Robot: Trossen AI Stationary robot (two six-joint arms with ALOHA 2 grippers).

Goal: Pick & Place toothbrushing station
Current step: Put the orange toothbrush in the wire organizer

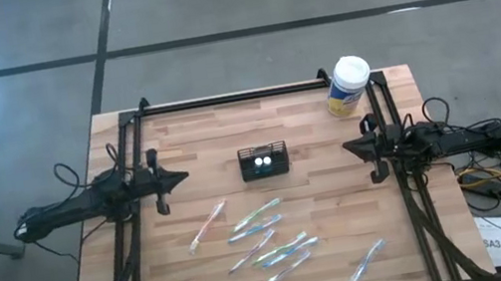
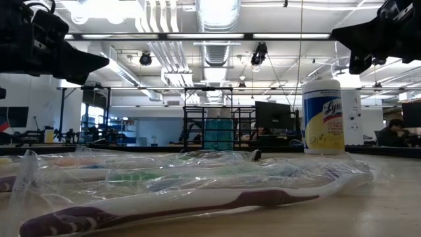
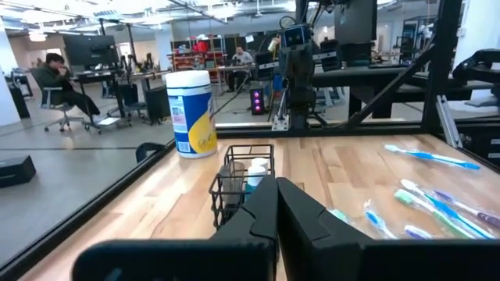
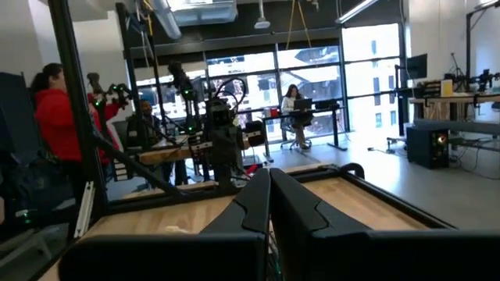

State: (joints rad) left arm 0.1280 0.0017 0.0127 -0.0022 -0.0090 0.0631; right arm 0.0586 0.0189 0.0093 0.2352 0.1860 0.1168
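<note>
Both hands, left hand and right hand, hover closed and empty over the wooden surface from above, the toothbrushing station midway between them. Low down, wrapped toothbrushes lie before an open workshop. Left wrist: caddy just ahead.

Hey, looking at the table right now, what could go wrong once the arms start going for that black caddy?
The black caddy is small and already holds two white-capped items, so a tilted lift might spill them. Wrapped toothbrushes lie scattered just in front of it; a low sweep by the left gripper or right gripper could scatter them. Both are shut and must open first.
</note>
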